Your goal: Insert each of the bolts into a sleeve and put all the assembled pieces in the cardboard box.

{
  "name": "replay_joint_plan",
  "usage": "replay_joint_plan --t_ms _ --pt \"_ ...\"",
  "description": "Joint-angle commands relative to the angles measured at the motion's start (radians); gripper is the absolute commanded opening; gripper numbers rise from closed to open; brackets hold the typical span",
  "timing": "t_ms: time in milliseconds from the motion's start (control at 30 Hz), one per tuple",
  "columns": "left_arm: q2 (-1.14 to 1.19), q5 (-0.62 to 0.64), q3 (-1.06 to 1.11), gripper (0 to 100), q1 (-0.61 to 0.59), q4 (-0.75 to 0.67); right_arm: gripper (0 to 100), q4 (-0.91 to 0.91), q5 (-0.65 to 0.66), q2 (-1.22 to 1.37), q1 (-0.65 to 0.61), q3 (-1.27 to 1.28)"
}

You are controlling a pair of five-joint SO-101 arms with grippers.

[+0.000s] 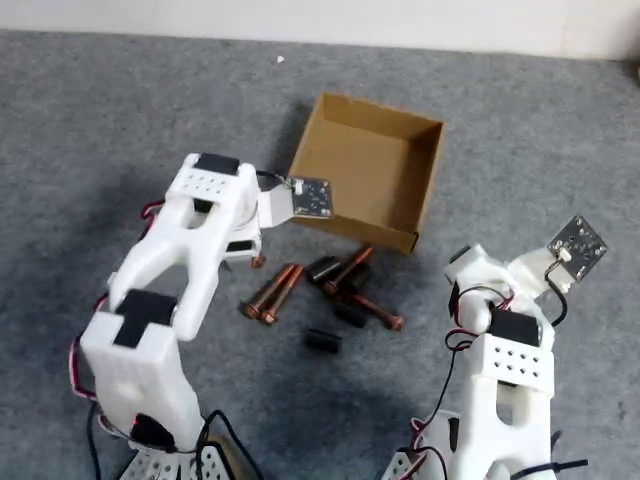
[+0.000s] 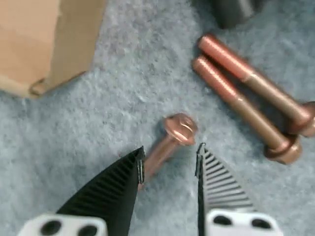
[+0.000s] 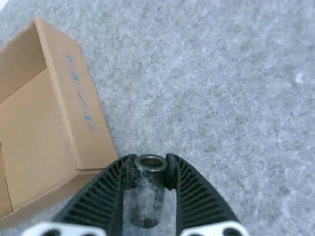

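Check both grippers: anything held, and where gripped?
Right gripper: dark cylindrical sleeve, jaws clamping its side wall. Left gripper: nothing held, jaws open over a copper-coloured flanged bolt.

— What sort of place is this?

— It looks like a small robotics lab or hobby workshop. A white plastic left robot arm and its right twin, with bare red and black wires, stand on a grey carpet-like surface. Loose copper-coloured metal bolts lie near an open brown cardboard box.

— And the room?

— A pale strip runs along the far edge.
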Motion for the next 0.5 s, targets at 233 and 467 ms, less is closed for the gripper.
replay_joint_plan --t_ms 233,467 --pt "0.163 -0.017 -0.136 4 0.025 0.002 0.3 -0.028 -0.005 -0.028 -0.007 -0.008" --pt "0.166 -0.009 -0.134 0 0.022 0.041 0.3 -0.028 -0.005 -0.028 -0.007 -0.008"
